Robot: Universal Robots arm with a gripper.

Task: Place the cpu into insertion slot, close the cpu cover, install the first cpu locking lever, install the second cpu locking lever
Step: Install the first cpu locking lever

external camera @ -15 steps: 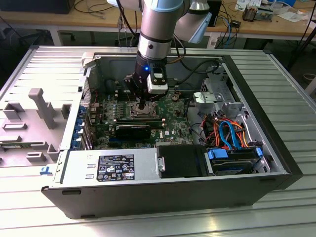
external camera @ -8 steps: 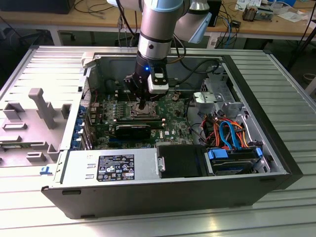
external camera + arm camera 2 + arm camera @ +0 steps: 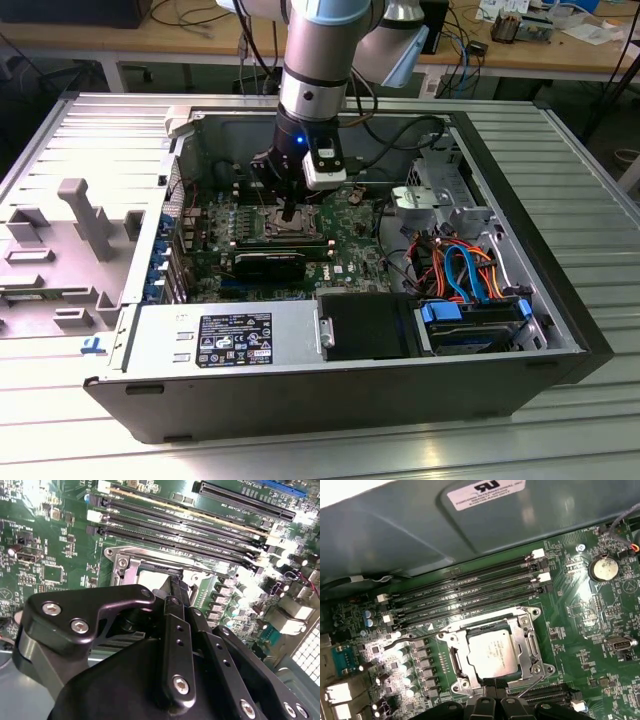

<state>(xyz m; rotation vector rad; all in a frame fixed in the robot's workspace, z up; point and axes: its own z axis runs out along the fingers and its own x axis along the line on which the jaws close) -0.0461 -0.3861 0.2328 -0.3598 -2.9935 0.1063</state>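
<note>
Already the cpu (image 3: 491, 652) sits in the insertion slot (image 3: 451, 641) mid-board, beside the memory slots (image 3: 465, 597), cpu cover (image 3: 527, 639) down around it. The gripper (image 3: 489, 684), fingers pinched together, hovers at the socket's edge; a square, gentle press seems best

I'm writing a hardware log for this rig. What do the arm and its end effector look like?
The arm is a silver cylinder with pale blue joint caps and a blue light at the wrist. A white camera box with black cables sits beside it. The end effector is matte black metal with silver screws.
</note>
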